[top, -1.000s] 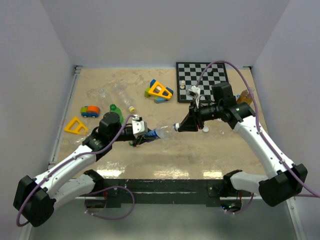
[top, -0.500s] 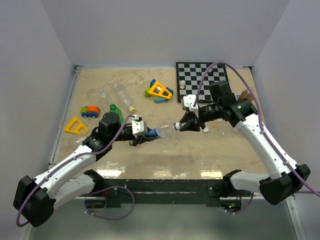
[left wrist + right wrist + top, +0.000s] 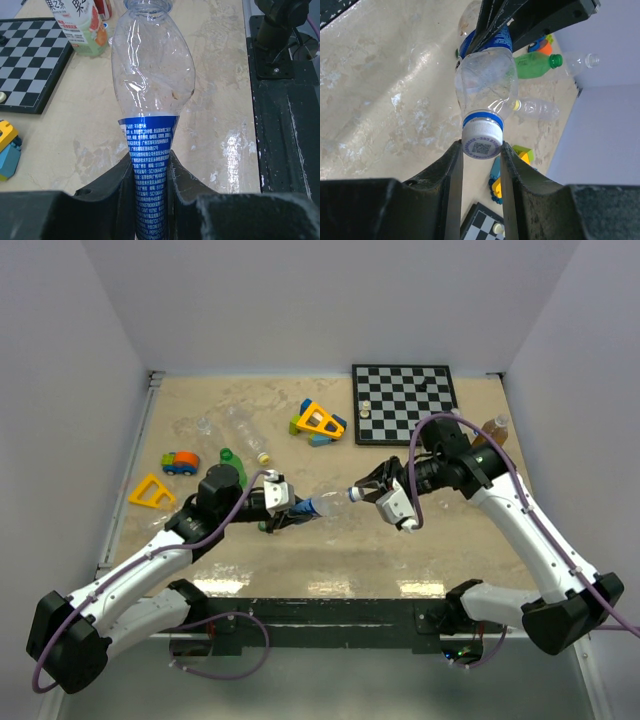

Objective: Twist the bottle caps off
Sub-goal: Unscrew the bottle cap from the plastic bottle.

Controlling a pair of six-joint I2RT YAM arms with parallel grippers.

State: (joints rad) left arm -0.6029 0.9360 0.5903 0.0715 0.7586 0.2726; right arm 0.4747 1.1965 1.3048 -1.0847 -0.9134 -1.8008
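Observation:
A clear bottle with a blue label (image 3: 320,505) is held tilted above the table, cap end higher, between the two arms. My left gripper (image 3: 290,512) is shut on its labelled lower part (image 3: 150,165), squeezing it flat between the fingers (image 3: 121,172). The bottle's neck points away in the left wrist view, so its cap is hidden there. My right gripper (image 3: 358,492) is shut on the white bottle cap (image 3: 481,141), which has a blue ring behind it; both fingers (image 3: 454,165) press its sides. A green bottle with a green cap (image 3: 536,65) lies on the table beyond.
A clear bottle with a yellow cap (image 3: 246,430) and another clear bottle (image 3: 196,425) lie at the back left. Toy blocks (image 3: 318,423), a toy car (image 3: 181,462) and a yellow triangle (image 3: 152,491) are nearby. A chessboard (image 3: 405,400) lies back right, with drink containers (image 3: 491,429) beside it.
My right wrist has rolled round the bottle's axis while staying at the cap, so its camera housing swung from above to below. The left arm and bottle have stayed put.

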